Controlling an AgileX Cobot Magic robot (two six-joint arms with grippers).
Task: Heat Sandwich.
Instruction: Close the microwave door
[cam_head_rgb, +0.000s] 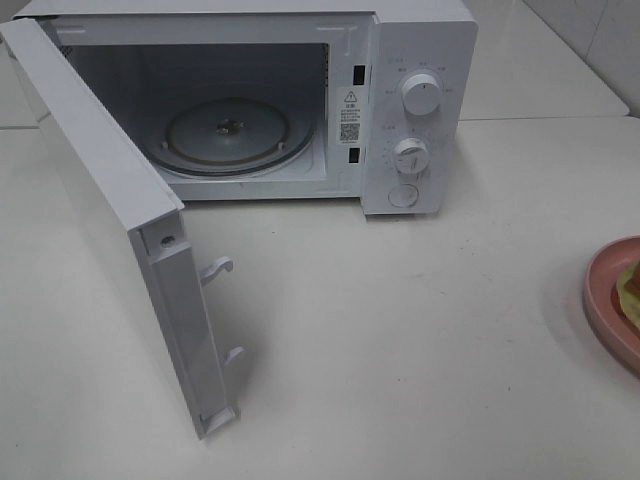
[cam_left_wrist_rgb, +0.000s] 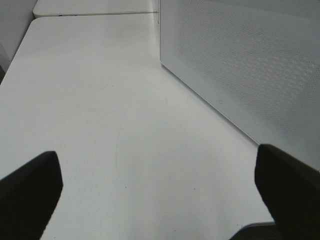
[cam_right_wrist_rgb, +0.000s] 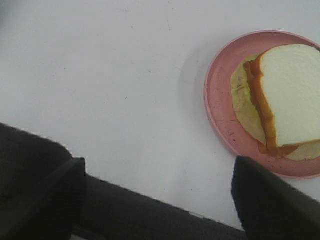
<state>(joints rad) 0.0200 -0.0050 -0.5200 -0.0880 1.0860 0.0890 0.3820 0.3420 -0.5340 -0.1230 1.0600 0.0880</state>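
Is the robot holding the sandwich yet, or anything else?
No, nothing is held. The left gripper and right gripper are open and empty; the sandwich lies on its pink plate.

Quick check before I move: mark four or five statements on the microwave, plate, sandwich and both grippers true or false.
1. The white microwave has its door swung open. True.
2. The white-bread sandwich already sits on the glass turntable. False: it lies on the round pink plate on the table.
3. The right gripper holds the plate. False: it is open, holding nothing.
4. The left gripper is open over bare tabletop. True.
5. The turntable is empty. True.
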